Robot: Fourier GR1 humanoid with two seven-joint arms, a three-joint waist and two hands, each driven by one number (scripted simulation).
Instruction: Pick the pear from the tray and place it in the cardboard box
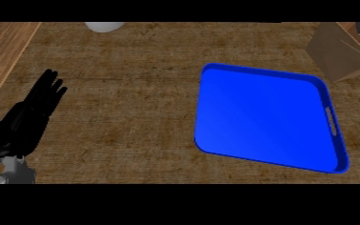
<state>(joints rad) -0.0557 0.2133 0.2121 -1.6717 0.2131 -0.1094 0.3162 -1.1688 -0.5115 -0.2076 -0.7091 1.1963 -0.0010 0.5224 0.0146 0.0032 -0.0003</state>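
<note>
A blue tray (267, 119) lies on the brown counter at the right, and nothing shows on it. The cardboard box (336, 50) stands at the far right edge, just beyond the tray's far corner, partly cut off by the view. No pear shows anywhere in the head view. My left hand (32, 112) rests at the left edge, fingers straight and pointing up, holding nothing. My right hand is out of view.
A pale rounded object (105, 26) sits at the counter's far edge, left of centre. A lighter wooden strip (15, 43) runs along the upper left corner.
</note>
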